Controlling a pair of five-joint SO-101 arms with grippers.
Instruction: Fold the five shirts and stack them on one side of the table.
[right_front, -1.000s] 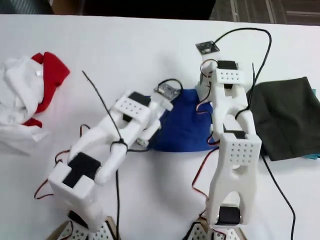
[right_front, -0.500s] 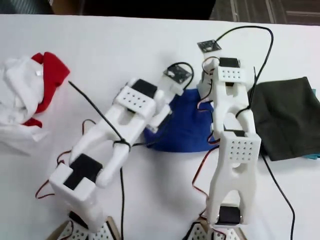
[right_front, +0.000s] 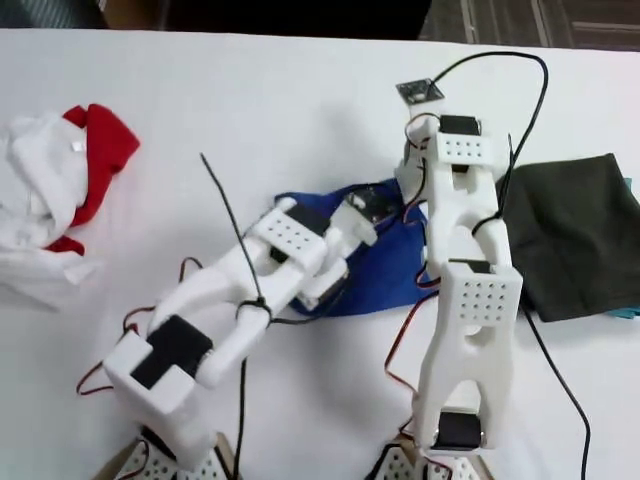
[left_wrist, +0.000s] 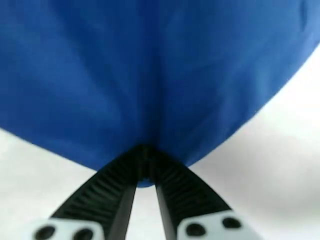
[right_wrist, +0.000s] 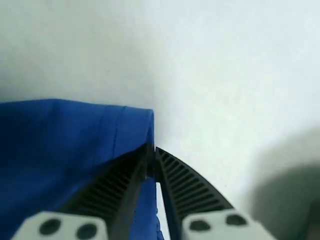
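Since half a second ago the left arm has drawn back toward the lower middle of the high view. It has dragged the blue shirt (right_front: 390, 270) along, so a blue edge now shows upper left of its wrist. The left gripper (left_wrist: 145, 167) is clamped on a fold of that shirt. The right gripper (right_wrist: 152, 155) pinches its corner and has not moved. The shirt lies mid-frame on the table (right_front: 250, 90). A dark shirt (right_front: 575, 235) lies folded at right, and red and white clothes (right_front: 60, 190) are heaped at upper left.

Beyond the white table (right_front: 250, 90) lies a dark, partly tiled floor (right_front: 520, 20).
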